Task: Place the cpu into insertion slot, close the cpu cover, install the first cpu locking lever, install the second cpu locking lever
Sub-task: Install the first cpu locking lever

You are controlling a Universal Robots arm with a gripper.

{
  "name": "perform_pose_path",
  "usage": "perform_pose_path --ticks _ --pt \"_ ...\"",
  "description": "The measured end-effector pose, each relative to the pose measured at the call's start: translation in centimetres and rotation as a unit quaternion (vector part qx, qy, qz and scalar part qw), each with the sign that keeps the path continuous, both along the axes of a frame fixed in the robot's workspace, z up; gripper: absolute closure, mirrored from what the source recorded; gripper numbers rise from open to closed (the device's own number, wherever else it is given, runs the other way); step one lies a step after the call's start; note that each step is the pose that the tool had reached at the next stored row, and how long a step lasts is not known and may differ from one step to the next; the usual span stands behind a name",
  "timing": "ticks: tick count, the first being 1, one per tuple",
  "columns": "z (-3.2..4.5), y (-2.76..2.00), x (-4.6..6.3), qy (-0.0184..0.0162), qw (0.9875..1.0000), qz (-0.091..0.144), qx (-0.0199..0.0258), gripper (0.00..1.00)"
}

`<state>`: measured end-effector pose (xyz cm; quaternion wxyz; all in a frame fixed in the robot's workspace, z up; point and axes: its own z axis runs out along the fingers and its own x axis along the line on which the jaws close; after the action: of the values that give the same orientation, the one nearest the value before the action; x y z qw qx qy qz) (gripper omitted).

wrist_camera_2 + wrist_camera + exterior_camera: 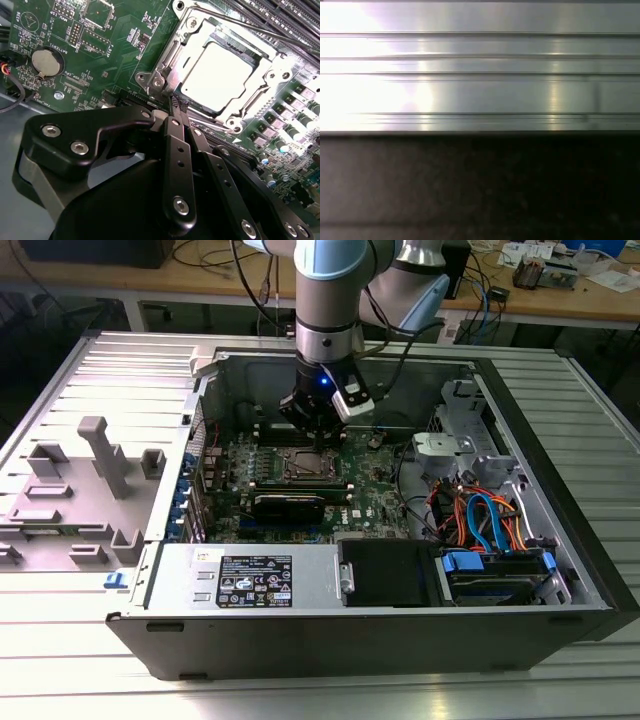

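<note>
Already the cpu (pixel 222 75) sits in the insertion slot (pixel 165 60) mid-board under the cpu cover (pixel 267 67), light, rigid, fragile, best handled by its edges; pincer (pixel 176 106) closed, empty, tips at the socket's thin springy lever.

1. A white label (pixel 256 580) with black print and small marks sits on the grey metal box at the case's front; too small to read.
2. White lettering dots the green circuit board (pixel 107 60) beside the cpu cover (pixel 167 62); it is mostly illegible.
</note>
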<state>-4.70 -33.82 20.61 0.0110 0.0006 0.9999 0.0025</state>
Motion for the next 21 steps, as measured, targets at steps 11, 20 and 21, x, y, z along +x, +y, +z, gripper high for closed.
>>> perform_pose_path --ticks 11,20,21 --pt "-0.04 -0.01 0.06 0.0 1.0 0.0 -0.0011 0.89" --pt "-0.04 -0.21 0.07 0.0 1.0 0.0 -0.0012 0.89" --pt "-0.04 -0.21 0.07 0.0 1.0 0.0 -0.0015 0.89"
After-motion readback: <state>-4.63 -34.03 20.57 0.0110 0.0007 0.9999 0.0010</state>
